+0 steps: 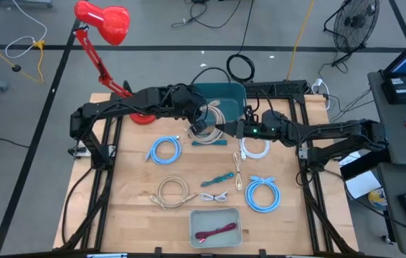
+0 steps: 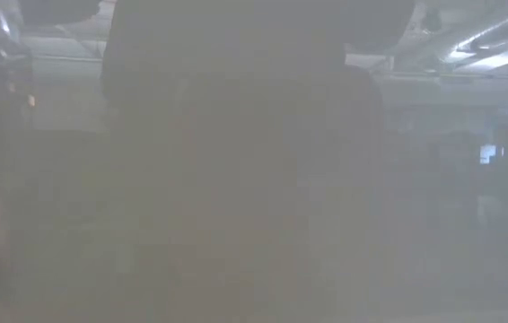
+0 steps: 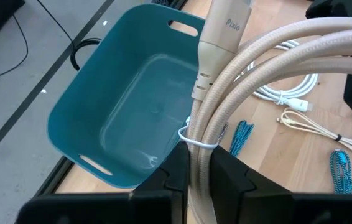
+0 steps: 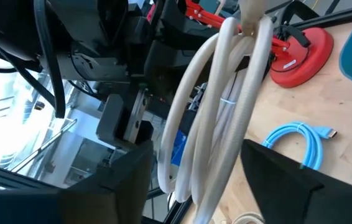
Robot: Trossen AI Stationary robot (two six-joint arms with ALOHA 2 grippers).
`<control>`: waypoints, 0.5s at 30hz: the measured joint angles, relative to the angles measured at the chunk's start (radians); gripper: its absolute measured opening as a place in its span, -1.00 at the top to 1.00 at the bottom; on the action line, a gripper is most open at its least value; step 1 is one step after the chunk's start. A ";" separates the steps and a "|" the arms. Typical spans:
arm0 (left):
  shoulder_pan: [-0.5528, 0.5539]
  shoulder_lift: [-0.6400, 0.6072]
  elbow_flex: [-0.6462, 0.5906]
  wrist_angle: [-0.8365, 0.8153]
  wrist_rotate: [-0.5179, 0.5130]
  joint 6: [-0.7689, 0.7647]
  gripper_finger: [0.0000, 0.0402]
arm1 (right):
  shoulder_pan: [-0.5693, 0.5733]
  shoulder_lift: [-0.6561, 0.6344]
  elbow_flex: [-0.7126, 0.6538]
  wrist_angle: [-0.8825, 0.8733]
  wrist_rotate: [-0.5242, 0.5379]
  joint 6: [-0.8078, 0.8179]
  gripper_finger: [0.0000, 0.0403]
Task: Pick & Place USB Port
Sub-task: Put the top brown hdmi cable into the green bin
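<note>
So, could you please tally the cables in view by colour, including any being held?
Light blue coiled cables: 2
Beige cables: 3, one held in the left hand
White cables: 2
Teal braided cables: 2
Red cable in the grey tray: 1
Total: 10

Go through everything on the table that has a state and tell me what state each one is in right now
Left gripper: shut on the beige cable.
Beige cable: coiled, tied, held up off the table.
Right gripper: open, beside the held coil.
Teal bin: upright, empty.
Grey tray: holds a red cable.
Blue cable: coiled, lying flat.
</note>
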 joint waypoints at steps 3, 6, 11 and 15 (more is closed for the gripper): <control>0.000 0.000 0.000 0.000 0.000 0.001 0.81 | -0.005 0.000 0.000 0.001 -0.001 0.000 0.06; 0.000 0.000 0.000 -0.001 0.000 0.001 0.79 | -0.006 0.000 0.000 0.001 0.001 -0.004 0.27; -0.001 0.000 0.000 -0.001 -0.002 0.006 0.82 | -0.011 0.000 0.000 0.001 -0.003 -0.009 0.60; -0.012 0.000 0.000 0.000 -0.008 0.006 0.78 | -0.011 0.000 0.000 0.001 -0.005 -0.020 0.81</control>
